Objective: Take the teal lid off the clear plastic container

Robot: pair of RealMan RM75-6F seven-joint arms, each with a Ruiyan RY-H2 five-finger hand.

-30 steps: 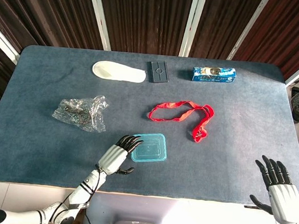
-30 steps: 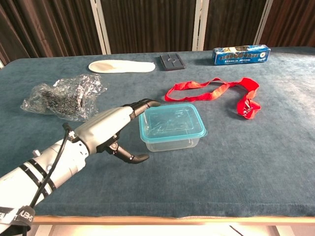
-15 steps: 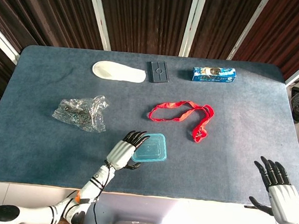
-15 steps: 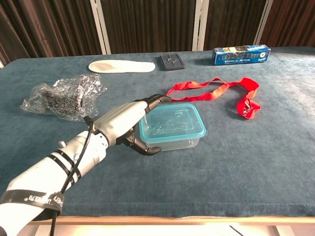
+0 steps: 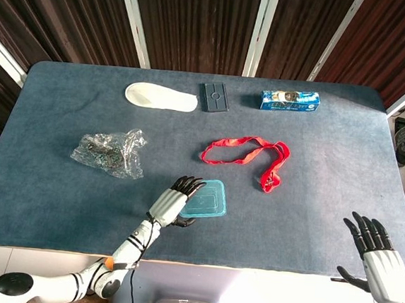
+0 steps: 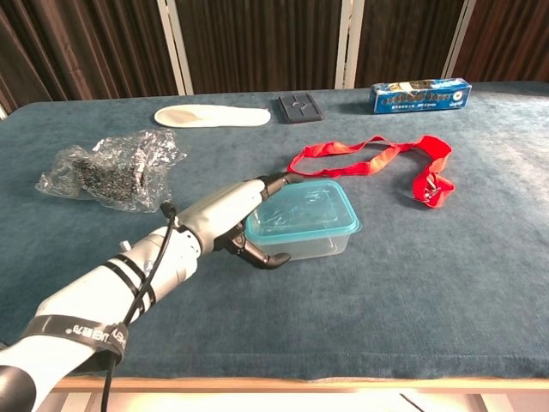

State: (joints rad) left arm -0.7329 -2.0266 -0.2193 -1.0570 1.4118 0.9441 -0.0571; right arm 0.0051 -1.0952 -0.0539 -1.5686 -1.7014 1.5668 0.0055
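The clear plastic container [image 6: 319, 245] stands near the table's front middle with its teal lid [image 5: 207, 200] [image 6: 306, 211] on top. My left hand [image 5: 175, 203] [image 6: 225, 220] is at the container's left end. Its fingers lie over the lid's left edge and the thumb curls under the front left corner. The lid's left side sits a little higher than its right. My right hand [image 5: 376, 256] hangs off the table's front right corner, fingers spread, holding nothing. It shows only in the head view.
A red ribbon [image 5: 248, 152] [image 6: 377, 154] lies just behind the container. A crumpled plastic bag [image 5: 110, 150] [image 6: 111, 167] is to the left. Along the far edge lie a white insole [image 5: 160, 97], a dark flat plate [image 5: 214, 97] and a blue box [image 5: 289, 100].
My left hand slid right from beside the container onto its left end; fingers now cover the lid's edge, the thumb tucked under, and that edge has risen slightly. The right hand barely moved.
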